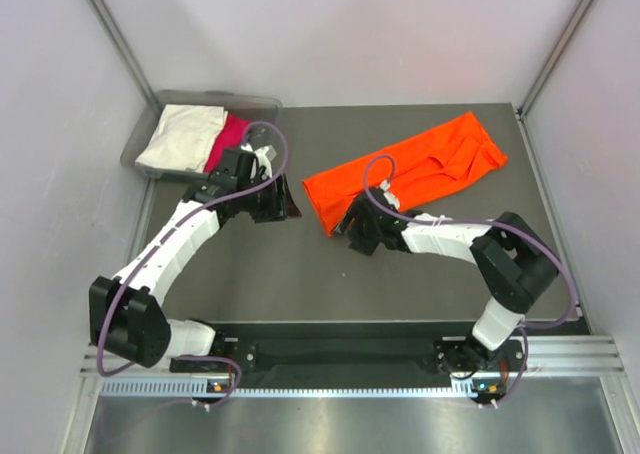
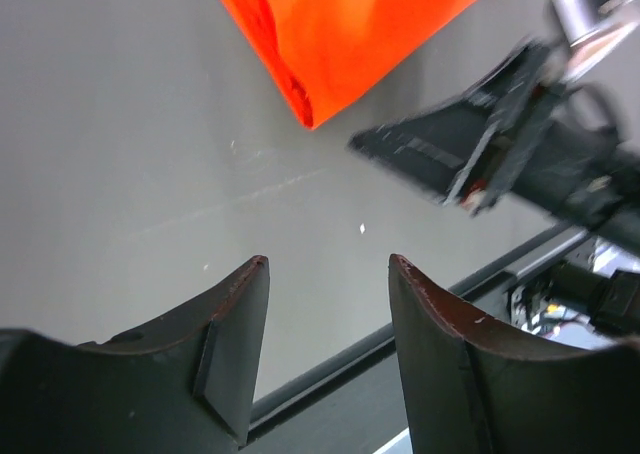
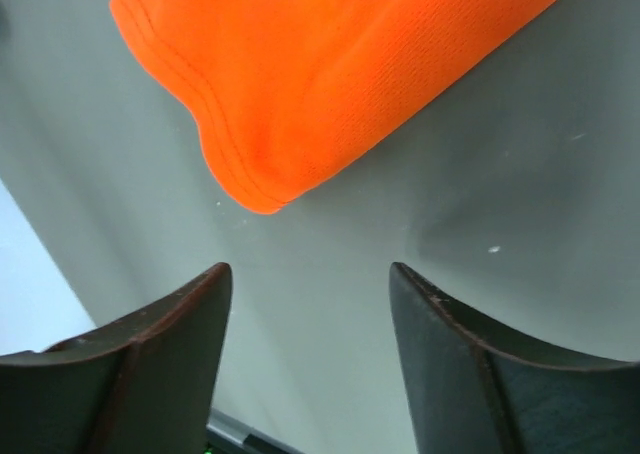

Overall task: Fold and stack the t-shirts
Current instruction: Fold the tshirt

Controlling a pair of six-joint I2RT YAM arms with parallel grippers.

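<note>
Rail (image 1: pixel 340 356) along the bottom edge of the top view carries both bases, and from there you can follow each arm up the frame. Your left arm (image 1: pixel 170 249) starts at lower left and slants up toward the centre, with its wrist turned to the right. The left gripper (image 1: pixel 283 199) hangs over the bare dark table (image 1: pixel 300 274), left of centre. In its wrist view the jaws stand apart with only tabletop between them, and the blurred right gripper (image 2: pixel 480 154) shows at the right of that frame. Your right arm (image 1: pixel 440 236) rises from lower right, folds at an elbow near the right edge, and lays its forearm leftward, low over the table. The right gripper sits at mid-frame, just short of the near-left corner of the orange t-shirt (image 1: pixel 410 179). Its jaws are spread wide and hold nothing. In the right wrist view the shirt's rounded, hemmed corner lies just beyond the fingertips (image 3: pixel 215 274), not between them. The orange t-shirt lies flat on the table as a long diagonal band from the centre to the upper right, and neither gripper touches it. Farthest off, at upper left, the grey bin (image 1: pixel 255 104) holds a folded cream-white t-shirt (image 1: pixel 182 136) with a magenta t-shirt (image 1: pixel 228 139) beside it on the right.
</note>
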